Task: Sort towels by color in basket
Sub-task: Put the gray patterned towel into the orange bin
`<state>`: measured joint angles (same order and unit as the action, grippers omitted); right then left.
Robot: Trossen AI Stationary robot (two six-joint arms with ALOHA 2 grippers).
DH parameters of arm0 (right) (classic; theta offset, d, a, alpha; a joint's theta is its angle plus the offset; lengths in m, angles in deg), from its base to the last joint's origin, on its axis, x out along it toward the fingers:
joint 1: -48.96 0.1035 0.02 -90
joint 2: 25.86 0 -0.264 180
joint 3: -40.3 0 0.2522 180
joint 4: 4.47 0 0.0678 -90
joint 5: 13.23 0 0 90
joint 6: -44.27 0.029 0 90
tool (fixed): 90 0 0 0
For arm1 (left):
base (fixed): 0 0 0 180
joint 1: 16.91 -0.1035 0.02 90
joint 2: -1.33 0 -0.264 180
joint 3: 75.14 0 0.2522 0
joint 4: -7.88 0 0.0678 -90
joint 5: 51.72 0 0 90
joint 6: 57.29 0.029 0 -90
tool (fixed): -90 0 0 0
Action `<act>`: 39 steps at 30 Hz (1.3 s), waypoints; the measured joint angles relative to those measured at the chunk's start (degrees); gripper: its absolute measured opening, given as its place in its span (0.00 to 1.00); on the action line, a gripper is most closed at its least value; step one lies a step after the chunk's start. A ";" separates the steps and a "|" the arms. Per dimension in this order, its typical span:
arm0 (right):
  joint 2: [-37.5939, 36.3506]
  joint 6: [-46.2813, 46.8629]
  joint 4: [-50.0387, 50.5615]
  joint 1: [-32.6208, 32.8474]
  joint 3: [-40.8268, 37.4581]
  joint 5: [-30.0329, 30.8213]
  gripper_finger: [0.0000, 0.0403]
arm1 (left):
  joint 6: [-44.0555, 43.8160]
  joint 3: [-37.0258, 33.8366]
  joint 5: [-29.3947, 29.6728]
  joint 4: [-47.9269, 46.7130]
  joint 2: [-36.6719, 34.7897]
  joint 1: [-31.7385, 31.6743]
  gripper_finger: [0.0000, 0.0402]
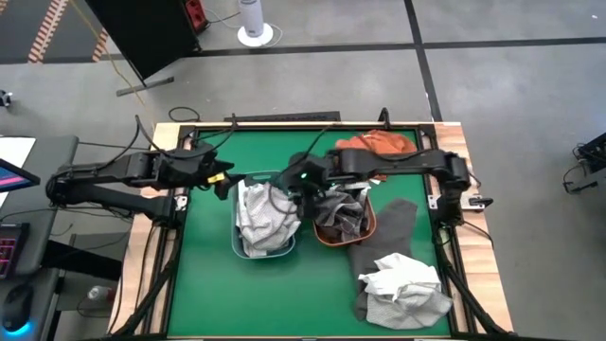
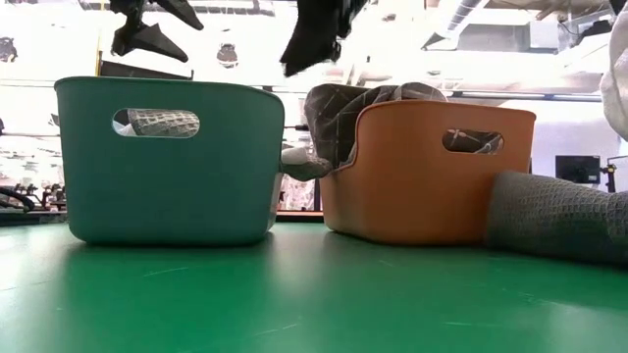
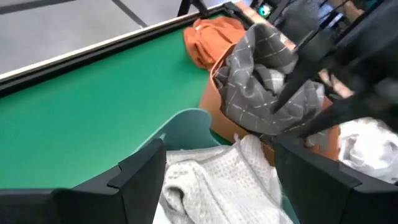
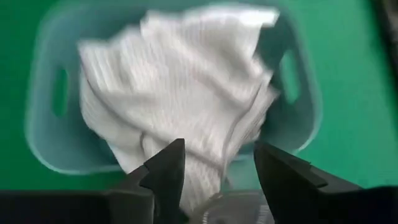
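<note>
Towels first: the right hand (image 4: 214,171) hangs with fingers parted and nothing in them over the white towel (image 1: 258,216) in the teal basket (image 1: 239,242). Risk as I see it: a loose fold snags a finger and gets dragged out. Grey patterned towel (image 1: 339,213) bulges from the orange basket (image 1: 369,225) at 3 o'clock. Left hand (image 3: 217,177), fingers spread and holding nothing, waits at 10 o'clock. Dark grey towel (image 1: 383,246) and another white one (image 1: 405,289) crowd the tabletop (image 1: 208,294) around 4.

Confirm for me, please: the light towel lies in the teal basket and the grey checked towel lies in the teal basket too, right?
Not quite. The high view shows the grey checked towel in the orange basket; the light towel does lie in the teal basket.
</note>
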<state>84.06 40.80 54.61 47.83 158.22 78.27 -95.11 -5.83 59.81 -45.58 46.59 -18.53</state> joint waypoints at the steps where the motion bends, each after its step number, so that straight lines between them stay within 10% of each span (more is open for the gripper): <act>1: 0.77 0.00 1.54 -0.08 -0.02 0.02 0.53 | 0.02 0.00 0.03 -0.03 -0.43 0.00 0.71; 11: 0.97 4.47 30.82 -2.67 -1.17 4.03 0.42 | -0.02 0.00 -0.27 -0.85 -1.36 0.00 0.71; 26: 0.93 9.74 6.66 -2.09 -22.92 -1.29 0.38 | -0.57 0.00 -2.46 -0.70 -1.21 0.04 0.71; 39: -15.70 14.27 20.90 -7.27 -12.52 1.87 0.38 | 4.50 0.00 -13.22 9.70 17.23 0.99 0.71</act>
<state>68.36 55.07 75.51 40.56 145.70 80.14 -90.61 -5.83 46.59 -35.88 63.82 -17.55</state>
